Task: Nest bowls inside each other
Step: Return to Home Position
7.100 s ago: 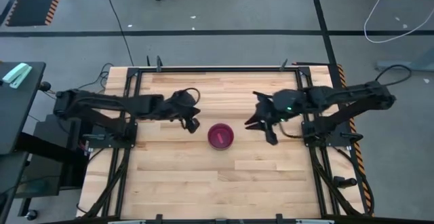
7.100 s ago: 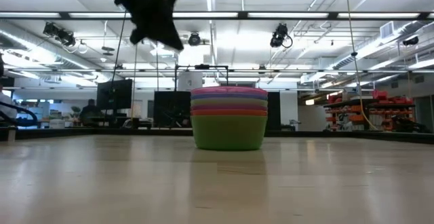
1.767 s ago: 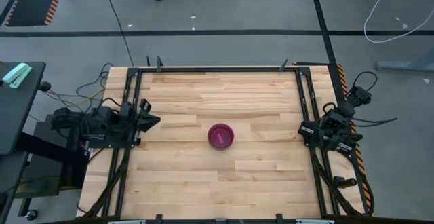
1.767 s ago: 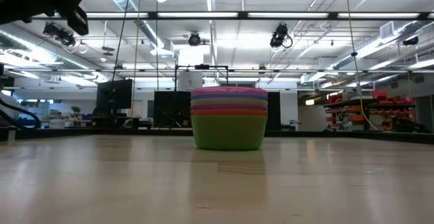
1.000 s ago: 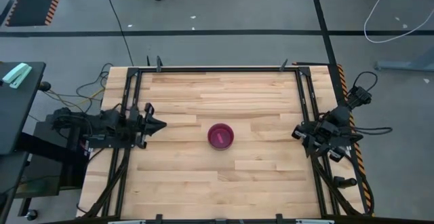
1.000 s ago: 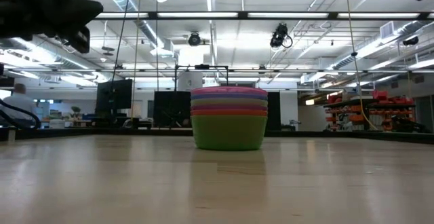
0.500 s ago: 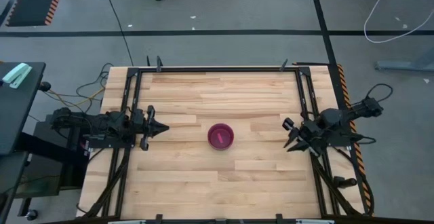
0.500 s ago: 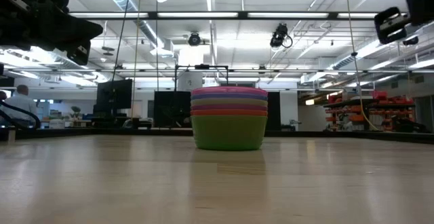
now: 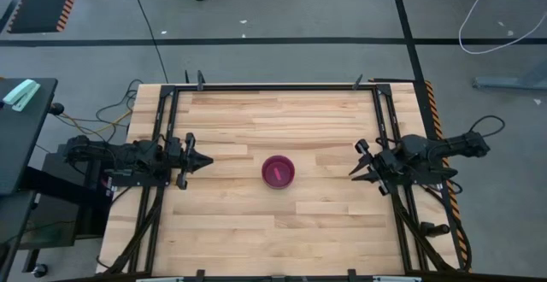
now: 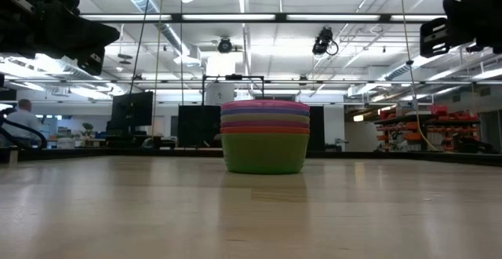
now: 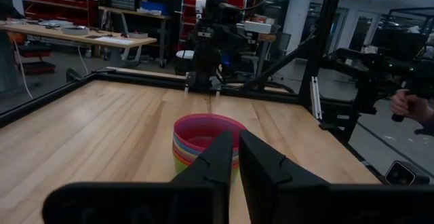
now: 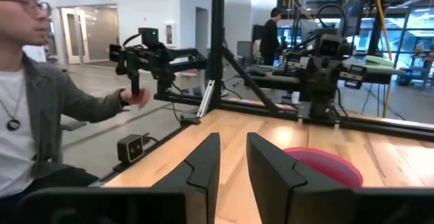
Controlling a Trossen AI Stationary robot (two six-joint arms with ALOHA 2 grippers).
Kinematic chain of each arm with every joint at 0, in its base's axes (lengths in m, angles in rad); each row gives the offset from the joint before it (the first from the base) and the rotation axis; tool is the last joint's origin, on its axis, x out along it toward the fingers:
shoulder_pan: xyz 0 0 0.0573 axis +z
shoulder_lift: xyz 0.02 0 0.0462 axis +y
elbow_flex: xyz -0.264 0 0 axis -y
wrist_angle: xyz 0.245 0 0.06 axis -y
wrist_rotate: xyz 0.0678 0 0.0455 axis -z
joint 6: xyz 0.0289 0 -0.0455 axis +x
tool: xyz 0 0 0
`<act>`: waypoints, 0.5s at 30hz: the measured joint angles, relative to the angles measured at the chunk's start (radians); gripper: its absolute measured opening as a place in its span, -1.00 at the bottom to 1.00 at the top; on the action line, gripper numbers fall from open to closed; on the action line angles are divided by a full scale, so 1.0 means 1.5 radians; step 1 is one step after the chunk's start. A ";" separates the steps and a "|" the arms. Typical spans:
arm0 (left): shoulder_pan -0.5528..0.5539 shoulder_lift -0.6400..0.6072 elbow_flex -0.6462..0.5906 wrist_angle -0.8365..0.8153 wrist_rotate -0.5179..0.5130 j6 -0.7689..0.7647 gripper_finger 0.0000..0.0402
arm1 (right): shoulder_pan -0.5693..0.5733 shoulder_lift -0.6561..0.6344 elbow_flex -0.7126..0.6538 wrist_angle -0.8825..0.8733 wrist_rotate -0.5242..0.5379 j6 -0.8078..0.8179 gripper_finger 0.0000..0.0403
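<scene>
One bowl stack [image 10: 264, 137], colour bands in low view, only pink from above; left gripper [image 9: 205, 160] closed and empty, right gripper [image 9: 357, 161] parted; wooden table [image 9: 256, 231], person [image 12: 41, 122] seated beyond

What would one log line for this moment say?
bowls: one nested stack, green bottom, pink top, middle of table | left gripper: shut, empty, left edge | right gripper: open, empty, right edge

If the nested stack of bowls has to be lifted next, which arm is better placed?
Probably the right. Both grippers face the stack of bowls from opposite sides of the table, about equally far, but the right gripper is open while the left gripper is shut.
</scene>
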State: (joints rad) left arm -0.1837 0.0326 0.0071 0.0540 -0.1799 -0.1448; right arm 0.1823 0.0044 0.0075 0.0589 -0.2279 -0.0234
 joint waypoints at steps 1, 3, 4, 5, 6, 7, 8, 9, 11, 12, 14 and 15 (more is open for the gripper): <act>0.000 0.000 0.000 0.000 0.000 0.000 -0.84 | -0.002 0.000 0.000 0.000 0.000 -0.002 -0.60; 0.000 0.000 0.000 0.001 0.000 0.000 -0.85 | -0.003 0.000 0.000 0.000 0.000 -0.003 -0.60; 0.000 0.000 0.000 0.001 0.000 0.000 -0.86 | -0.003 0.000 0.000 0.000 0.000 -0.001 -0.60; 0.000 0.000 0.000 0.001 0.000 0.000 -0.87 | -0.003 0.000 0.000 0.000 0.000 0.002 -0.60; 0.000 0.000 0.000 0.001 0.000 0.000 -0.88 | -0.003 0.000 0.000 0.000 0.000 0.008 -0.60; 0.000 0.000 0.000 0.002 0.000 0.000 -0.88 | -0.003 0.000 0.000 0.000 0.000 0.016 -0.60; 0.000 0.000 0.000 0.002 0.000 0.000 -0.88 | -0.003 0.000 0.000 0.000 0.000 0.022 -0.60; 0.000 0.000 0.000 0.002 0.000 0.000 -0.88 | -0.003 0.000 0.000 0.000 0.000 0.030 -0.60; 0.000 0.000 0.000 0.002 0.000 0.000 -0.87 | -0.003 0.000 0.000 0.000 0.000 0.041 -0.60; 0.000 0.000 0.000 0.002 0.000 0.000 -0.86 | -0.003 0.000 0.000 0.000 0.000 0.047 -0.60; 0.000 0.000 0.000 0.003 0.000 0.000 -0.84 | -0.003 0.000 0.000 0.000 0.000 0.054 -0.60; 0.000 0.000 0.000 0.003 0.000 0.000 -0.84 | -0.003 0.000 0.000 0.000 0.000 0.055 -0.60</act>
State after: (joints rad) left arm -0.1837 0.0326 0.0067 0.0586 -0.1799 -0.1452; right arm 0.1772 0.0048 0.0078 0.0593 -0.2279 0.0589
